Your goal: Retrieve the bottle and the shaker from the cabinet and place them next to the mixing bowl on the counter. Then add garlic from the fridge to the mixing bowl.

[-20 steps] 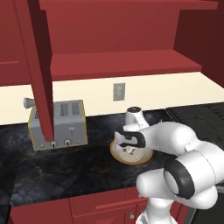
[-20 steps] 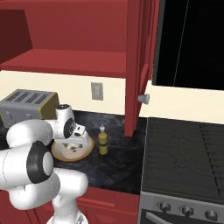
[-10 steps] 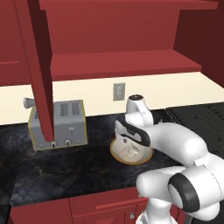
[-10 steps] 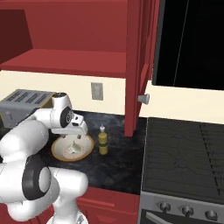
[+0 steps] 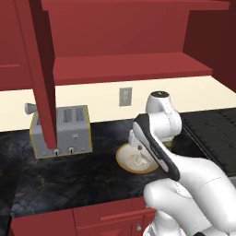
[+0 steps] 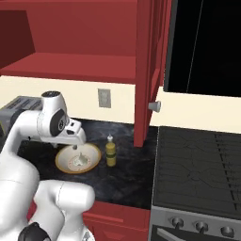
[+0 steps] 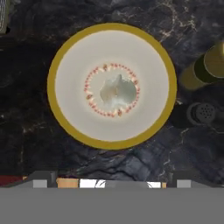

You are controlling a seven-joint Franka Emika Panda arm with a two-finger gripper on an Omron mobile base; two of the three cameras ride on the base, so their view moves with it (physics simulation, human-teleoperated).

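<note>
Currently, garlic point(image 7: 117, 91): lies at the centre of the mixing bowl point(image 7: 70, 52), directly below the hand, apart from it.
Bowl: mid-counter point(image 6: 127, 181), toward the front edge.
Bottle point(image 6: 110, 151) and shaker point(image 7: 202, 113): upright, just beside the bowl's rim, stove side.
Gripper point(image 6: 81, 141): above the bowl; finger spread cannot be told.
Judgement: task looks complete; a straight lift clears everything.

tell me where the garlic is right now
The garlic lies in the middle of the mixing bowl on the counter, seen from straight above in the hand view, with the bottle and the shaker beside the bowl.
</note>
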